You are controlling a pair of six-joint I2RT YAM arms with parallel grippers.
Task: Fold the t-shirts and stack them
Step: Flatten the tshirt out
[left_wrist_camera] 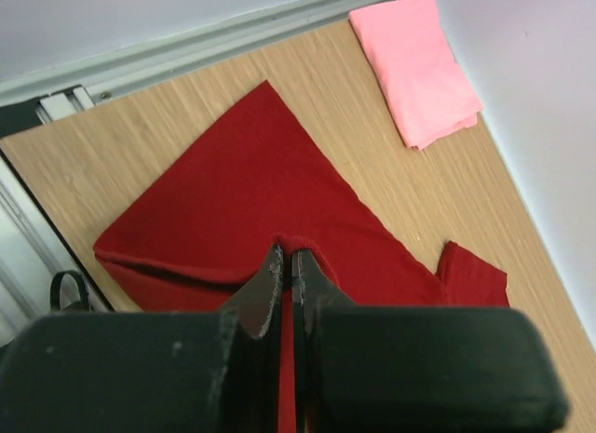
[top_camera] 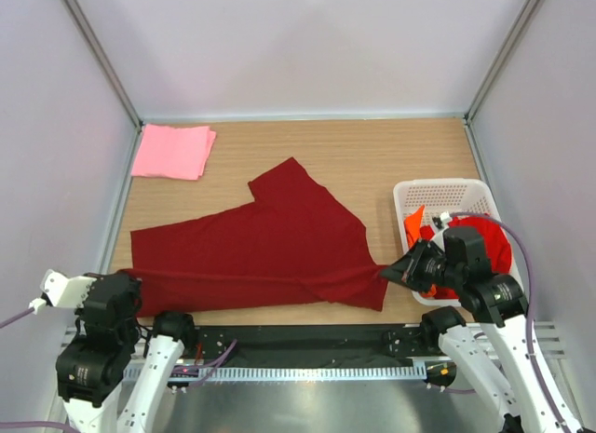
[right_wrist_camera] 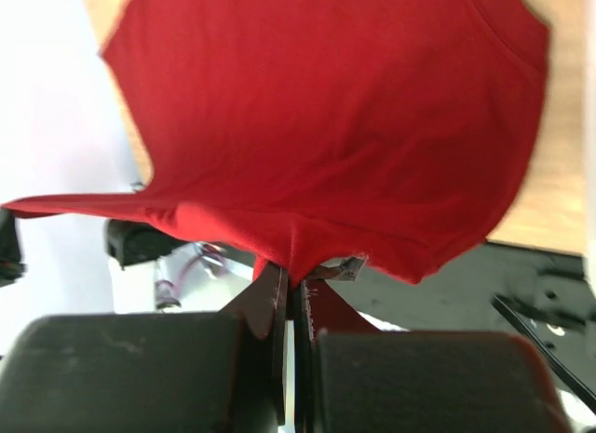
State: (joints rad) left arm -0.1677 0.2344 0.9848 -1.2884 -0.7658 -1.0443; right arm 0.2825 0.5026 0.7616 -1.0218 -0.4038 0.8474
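Pink t-shirt (top_camera: 173, 152) folded; left hand (left_wrist_camera: 289, 265) and right hand (right_wrist_camera: 293, 279) clamp the maroon t-shirt (top_camera: 270, 247) mid-fold; bright red t-shirt (top_camera: 489, 242) and orange t-shirt (top_camera: 414, 223) remain in the basket (top_camera: 438, 186)

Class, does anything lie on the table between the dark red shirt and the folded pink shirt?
Nothing visible does: only bare table separates the dark red shirt from the pink shirt. The basket sits on the opposite, right side.

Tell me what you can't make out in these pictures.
- Top view: the right arm covers part of the basket, hiding much of the red shirt and orange shirt.
- Left wrist view: the left gripper hides the near edge of the maroon shirt.
- Right wrist view: that shirt blocks most of the table.
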